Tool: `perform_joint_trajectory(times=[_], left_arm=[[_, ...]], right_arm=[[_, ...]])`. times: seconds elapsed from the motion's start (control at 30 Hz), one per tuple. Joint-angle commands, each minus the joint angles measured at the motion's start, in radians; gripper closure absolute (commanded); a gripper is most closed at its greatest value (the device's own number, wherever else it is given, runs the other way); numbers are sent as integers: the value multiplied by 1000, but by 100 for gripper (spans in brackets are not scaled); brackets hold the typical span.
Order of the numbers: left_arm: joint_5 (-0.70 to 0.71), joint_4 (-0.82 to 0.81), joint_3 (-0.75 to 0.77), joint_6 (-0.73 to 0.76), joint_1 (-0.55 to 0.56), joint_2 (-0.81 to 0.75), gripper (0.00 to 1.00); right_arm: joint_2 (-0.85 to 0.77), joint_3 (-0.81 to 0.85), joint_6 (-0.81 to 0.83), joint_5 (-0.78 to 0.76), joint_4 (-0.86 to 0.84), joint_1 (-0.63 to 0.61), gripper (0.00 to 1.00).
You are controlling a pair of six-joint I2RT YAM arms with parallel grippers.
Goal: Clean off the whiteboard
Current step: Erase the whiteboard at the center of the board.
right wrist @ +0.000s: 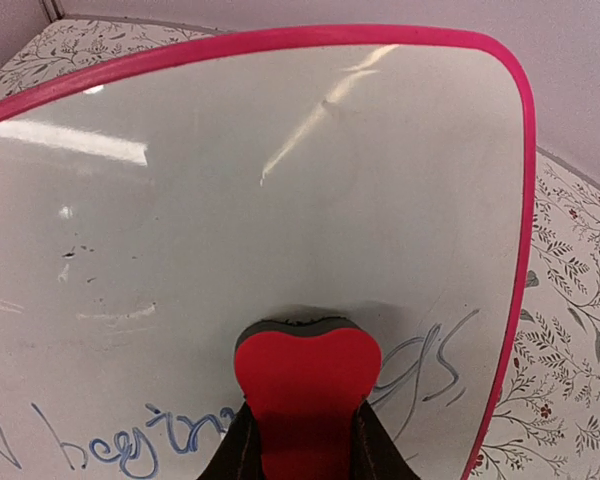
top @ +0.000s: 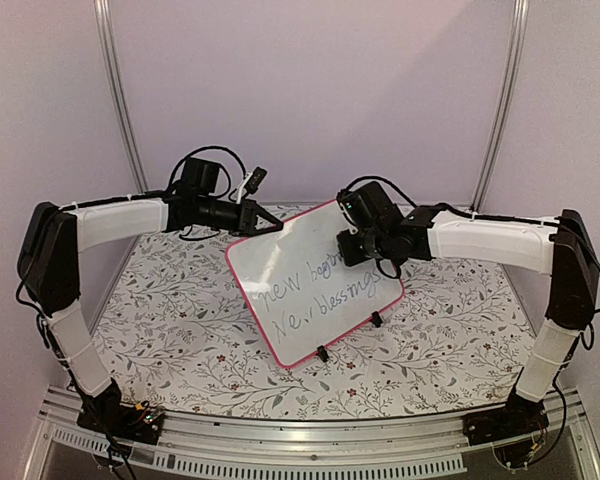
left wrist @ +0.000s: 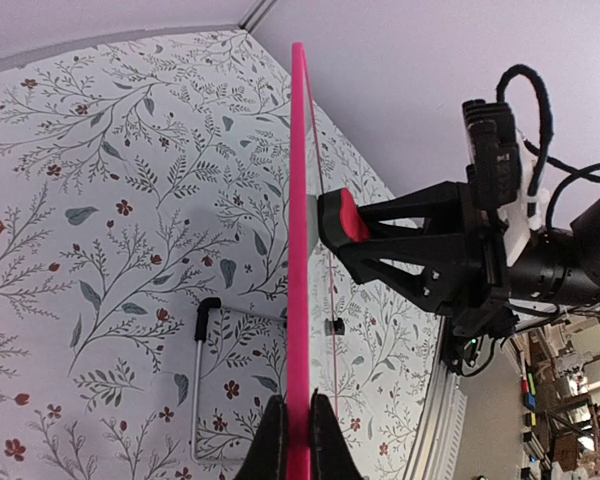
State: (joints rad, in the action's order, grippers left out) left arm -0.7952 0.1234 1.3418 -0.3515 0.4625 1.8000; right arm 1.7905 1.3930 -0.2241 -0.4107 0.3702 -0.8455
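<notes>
- My left gripper (top: 270,225) (left wrist: 298,438) was clamped tight on the pink rim of the whiteboard (top: 300,270) (left wrist: 298,200) (right wrist: 280,180), one finger on each face, with the edge running straight out ahead of the fingers.
- So the whiteboard sat right in that pinch. It was propped up at a tilt over the flowery tablecloth (top: 180,310) (left wrist: 100,200), with its black clip feet (top: 323,353) down at the edge farthest from my left fingers.
- My right gripper (top: 352,245) (right wrist: 302,440) had its jaws only narrowly apart, squeezing a red heart-shaped eraser (right wrist: 305,375) (left wrist: 348,215).
- The eraser's grey felt side was pressed flat on the board's writing face, dead ahead of my right fingertips.
- Blue handwriting (top: 315,290) (right wrist: 120,440) ran either side of the eraser, level with my right fingers. I could make out "new" and "begin", and "New blessings" below.
- Beyond the eraser, the far part of the board looked wiped, just a few faint smudges.
- On the back side of the board, left of my left fingers, a thin metal rod with a black tip (left wrist: 205,335) sat low near the cloth. Couldn't tell what it joined to.
</notes>
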Motion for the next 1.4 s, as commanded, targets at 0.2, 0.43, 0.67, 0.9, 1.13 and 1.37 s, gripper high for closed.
perform_joint_trajectory(times=[0.2, 0.43, 0.67, 0.9, 1.13, 1.37], left_arm=[[15, -32, -14, 29, -3, -32, 100], [33, -35, -18, 16, -3, -35, 100], [62, -39, -26, 0, -3, -41, 100], [77, -49, -36, -10, -2, -47, 100], [83, -53, -40, -10, -2, -53, 100], [84, -53, -40, -12, -1, -54, 100]], right_arm=[[-204, -60, 44, -29, 16, -7, 100], [-341, -129, 112, -43, -49, -59, 100], [-223, -81, 164, -109, -62, -266, 100], [6, 60, 167, -184, -47, -386, 100], [139, 190, 170, -157, -24, -393, 100], [173, 217, 191, -125, -18, -405, 100]])
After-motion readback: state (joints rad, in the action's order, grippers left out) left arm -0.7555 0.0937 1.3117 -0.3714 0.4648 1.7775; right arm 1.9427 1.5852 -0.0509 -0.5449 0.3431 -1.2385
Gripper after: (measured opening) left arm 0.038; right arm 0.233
